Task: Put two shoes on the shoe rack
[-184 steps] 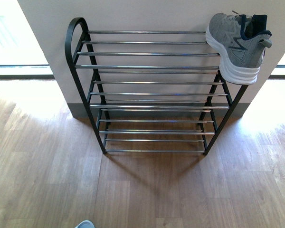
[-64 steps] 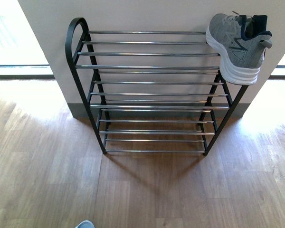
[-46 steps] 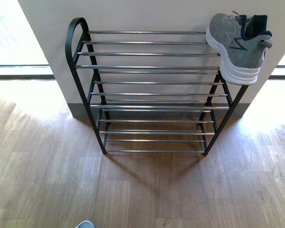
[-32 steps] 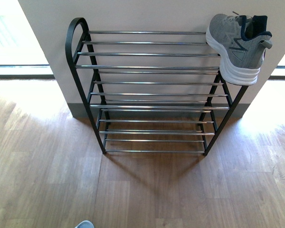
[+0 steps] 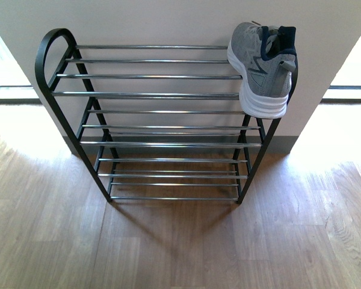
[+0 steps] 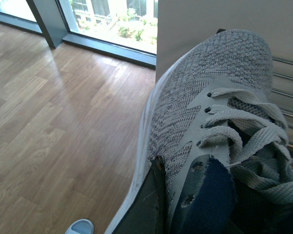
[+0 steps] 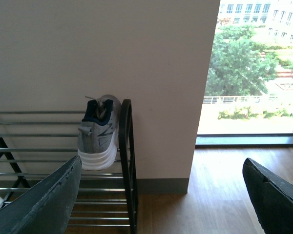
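Held sneaker (image 6: 205,83): grey knit upper, navy collar, white sole, laces loose. It fills the left wrist view, toe pointing away, hanging above the floor (image 5: 168,247) near the rack's left end. It doesn't show in the front view.

Left fingers (image 6: 145,209): pinching the held sneaker at the collar edge. One dark finger is seen on the outer side; its partner is hidden, prob. inside the opening.

Handling (judgement): light. The knit is soft and gives under pressure, while the sole and heel are stiffer. The collar/heel rim is the best hold, since a grip on the toe knit would likely fold. Loose laces could snag on the bars.

Racked sneaker (image 5: 262,66): on the top tier at the far right end, just beside the arched side rail. It sits tilted, heel end past the front bar. Looks a bit precarious, so avoid bumping it.

Rack (image 5: 144,77): four tiers of thin chrome bars on a black frame, standing against the wall (image 5: 156,18). The rest of the top tier is free. The sole should bridge several bars or the shoe will tip.

Right fingers (image 7: 44,200): spread wide with nothing between them, looking at the rack's right end.

Task approx. half done. A pale sandal (image 6: 81,227) toe lies on the floor below the left arm.
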Available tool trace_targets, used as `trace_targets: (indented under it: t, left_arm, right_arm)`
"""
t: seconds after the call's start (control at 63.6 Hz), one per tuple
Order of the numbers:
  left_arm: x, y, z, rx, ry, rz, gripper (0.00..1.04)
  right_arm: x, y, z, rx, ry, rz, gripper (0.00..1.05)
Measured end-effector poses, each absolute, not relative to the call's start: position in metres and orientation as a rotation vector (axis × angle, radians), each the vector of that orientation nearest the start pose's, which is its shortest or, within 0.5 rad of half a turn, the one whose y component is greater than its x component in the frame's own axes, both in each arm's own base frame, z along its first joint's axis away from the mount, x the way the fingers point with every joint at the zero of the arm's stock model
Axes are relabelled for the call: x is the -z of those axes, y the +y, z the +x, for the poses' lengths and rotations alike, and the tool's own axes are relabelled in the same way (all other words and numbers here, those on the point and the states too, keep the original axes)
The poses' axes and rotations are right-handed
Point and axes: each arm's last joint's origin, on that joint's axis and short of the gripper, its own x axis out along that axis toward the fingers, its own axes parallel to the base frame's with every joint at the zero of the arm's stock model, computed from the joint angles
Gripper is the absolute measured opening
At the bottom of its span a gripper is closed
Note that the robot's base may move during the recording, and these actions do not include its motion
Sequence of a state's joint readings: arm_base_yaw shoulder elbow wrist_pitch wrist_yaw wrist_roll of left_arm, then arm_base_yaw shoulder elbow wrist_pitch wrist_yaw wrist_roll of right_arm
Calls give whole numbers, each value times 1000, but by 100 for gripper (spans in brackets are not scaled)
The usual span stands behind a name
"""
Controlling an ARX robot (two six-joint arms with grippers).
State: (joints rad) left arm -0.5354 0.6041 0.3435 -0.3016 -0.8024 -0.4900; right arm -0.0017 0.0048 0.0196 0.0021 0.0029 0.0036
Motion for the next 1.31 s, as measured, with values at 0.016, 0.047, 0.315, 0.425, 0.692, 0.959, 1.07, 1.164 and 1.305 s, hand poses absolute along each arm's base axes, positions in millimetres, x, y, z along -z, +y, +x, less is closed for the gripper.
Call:
trace_targets:
  t: [0.016,0.047,0.315,0.425,0.692,0.959,1.07,1.164,1.305]
  left_arm:
    - [-202,-48,122,-361,363,-129,2]
    - [-202,-48,122,-367,361,-127,2]
    - [-225,-70,197,-259,351,-193,2]
    - [-229,-88,244,-196,371,-217,2]
    - [-182,-159,373,-81,545,-282,2]
    - [-134,-219,448,37,643,-292,2]
    - [-129,-231,460,68,649,-304,2]
    - [-126,-240,465,94,651,-313,2]
    - [-119,-251,468,104,664,-324,2]
  right_arm:
    - [-170,0,97,5,-17,3,96]
    - [-170,0,97,5,-17,3,96]
    - [-170,0,97,4,-17,3,96]
    - [-170,0,97,4,-17,4,96]
    - [-170,0,97,4,-17,3,96]
    - [-170,0,97,3,-17,3,96]
    - [-170,0,97,2,-17,3,96]
    - [-170,0,97,2,-17,3,96]
    - [-170,0,97,2,-17,3,96]
